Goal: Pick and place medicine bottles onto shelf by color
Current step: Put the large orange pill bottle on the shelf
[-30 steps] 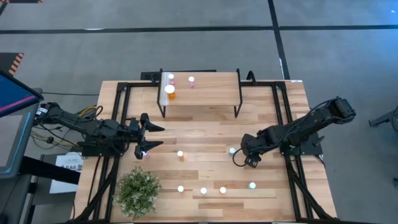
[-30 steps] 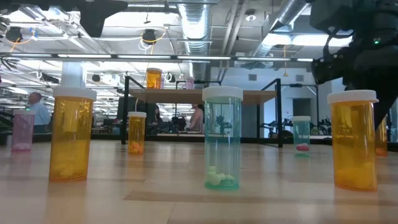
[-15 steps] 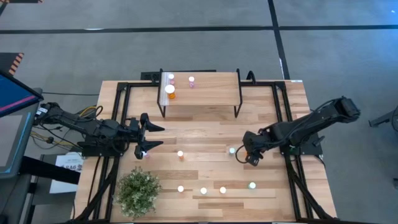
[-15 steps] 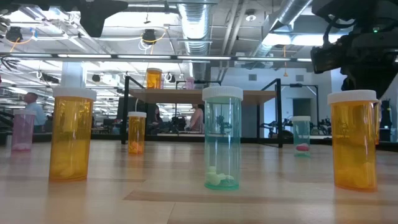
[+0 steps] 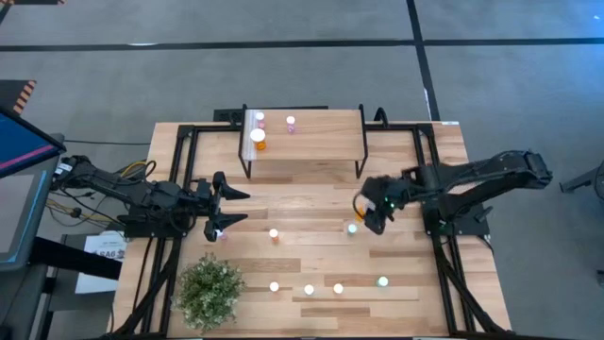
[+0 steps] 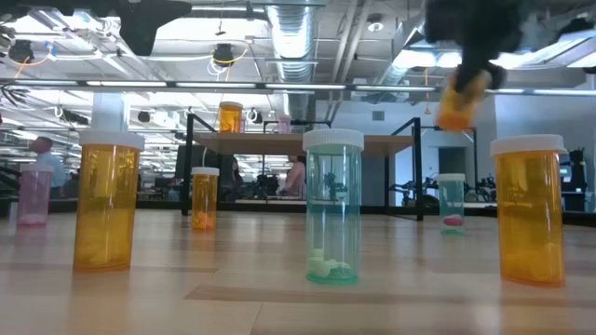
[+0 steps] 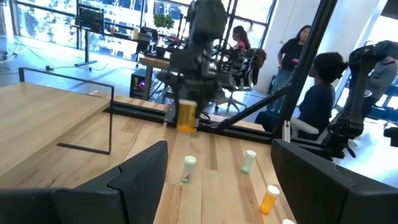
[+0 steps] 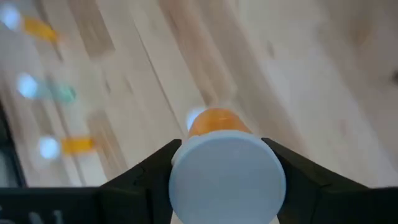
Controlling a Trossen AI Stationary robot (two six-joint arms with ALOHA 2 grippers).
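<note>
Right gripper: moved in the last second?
Yes. In the high view the right gripper, shut on an orange bottle, has shifted up the table toward the shelf, lifting away from the teal bottle.

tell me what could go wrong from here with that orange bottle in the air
The right pincer holds the orange bottle near its cap, tilted, so it might slip. On the shelf, bottles crowd one end; setting it beside them could topple one. A teal bottle stands just below the carry path.

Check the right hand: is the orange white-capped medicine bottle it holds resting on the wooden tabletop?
No, the right hand holds the orange white-capped medicine bottle in the air, well clear of the wooden tabletop.
</note>
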